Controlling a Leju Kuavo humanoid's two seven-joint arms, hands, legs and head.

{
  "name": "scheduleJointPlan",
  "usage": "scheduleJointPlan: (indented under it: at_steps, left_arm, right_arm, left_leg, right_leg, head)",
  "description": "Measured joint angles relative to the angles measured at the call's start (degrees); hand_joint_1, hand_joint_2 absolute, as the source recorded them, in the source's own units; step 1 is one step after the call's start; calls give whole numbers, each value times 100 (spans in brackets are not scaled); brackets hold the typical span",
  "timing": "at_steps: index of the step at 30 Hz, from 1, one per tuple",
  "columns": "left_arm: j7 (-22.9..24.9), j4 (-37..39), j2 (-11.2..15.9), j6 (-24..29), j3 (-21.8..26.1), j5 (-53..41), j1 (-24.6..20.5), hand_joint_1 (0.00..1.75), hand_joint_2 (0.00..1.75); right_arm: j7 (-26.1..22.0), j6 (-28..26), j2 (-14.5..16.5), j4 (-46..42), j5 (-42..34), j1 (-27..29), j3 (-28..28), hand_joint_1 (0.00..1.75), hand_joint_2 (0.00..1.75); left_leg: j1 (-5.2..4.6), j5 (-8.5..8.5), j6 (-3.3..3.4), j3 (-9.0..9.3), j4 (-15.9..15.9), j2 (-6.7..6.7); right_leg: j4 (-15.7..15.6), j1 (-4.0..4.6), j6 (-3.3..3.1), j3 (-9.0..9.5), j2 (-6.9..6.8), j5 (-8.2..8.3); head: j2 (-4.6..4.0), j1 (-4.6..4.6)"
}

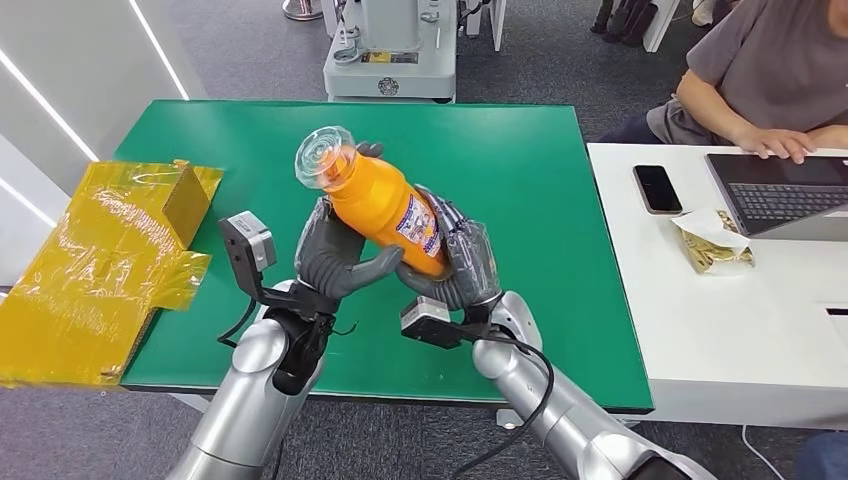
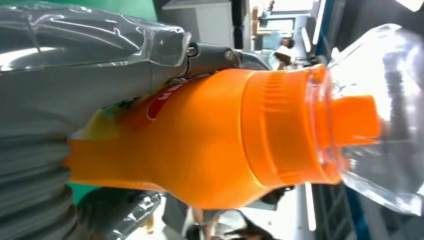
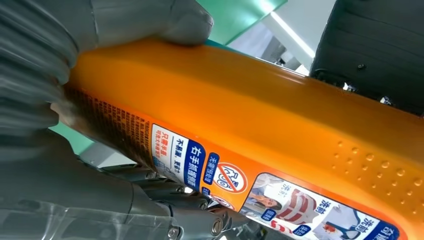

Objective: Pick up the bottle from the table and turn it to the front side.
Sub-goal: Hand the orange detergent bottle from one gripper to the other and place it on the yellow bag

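Note:
An orange bottle (image 1: 385, 205) with a clear cap (image 1: 324, 156) hangs tilted above the green table (image 1: 520, 170), cap toward the far left. Only my right hand holds it. My left hand (image 1: 335, 257) is open around its upper part, thumb under the body. My right hand (image 1: 462, 258) wraps the lower end, where the printed label (image 1: 420, 224) shows. In the left wrist view the orange bottle (image 2: 200, 145) and its clear cap (image 2: 380, 115) lie close to the camera. In the right wrist view the orange bottle (image 3: 260, 135) shows its label (image 3: 210, 170), with my right hand (image 3: 60, 100) around it.
A yellow plastic-wrapped box (image 1: 100, 260) lies at the table's left edge. A white desk (image 1: 740, 330) on the right carries a phone (image 1: 657, 188), a laptop (image 1: 785, 190) and a snack bag (image 1: 715, 245); a person (image 1: 770, 80) sits there. A machine base (image 1: 390, 50) stands beyond the table.

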Motion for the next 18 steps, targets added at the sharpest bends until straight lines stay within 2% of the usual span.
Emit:
scheduleJointPlan:
  at_steps: [5, 11, 18]
  left_arm:
    - [-17, 23, 1, 226, 0, -90, -8, 0, 175]
    - [-30, 21, 26, 946, 2, -611, -9, 0, 175]
    - [-167, 14, 18, 2086, 46, -1370, -7, 0, 175]
  right_arm:
    - [-26, 132, 4, 6, 53, -21, -28, 175, 175]
    - [-49, 239, 57, 46, -41, 7, -18, 175, 175]
    - [-45, 460, 131, 105, -218, 23, -13, 175, 175]
  left_leg:
    - [0, 0, 0, -1, -1, -1]
    - [0, 0, 0, -2, -1, -3]
    - [0, 0, 0, -2, -1, -4]
  right_leg:
    - [1, 0, 0, 0, 0, 0]
    - [1, 0, 0, 0, -3, -1]
    - [2, 0, 0, 1, -3, -1]
  head:
    - [0, 0]
    - [0, 0]
    - [0, 0]
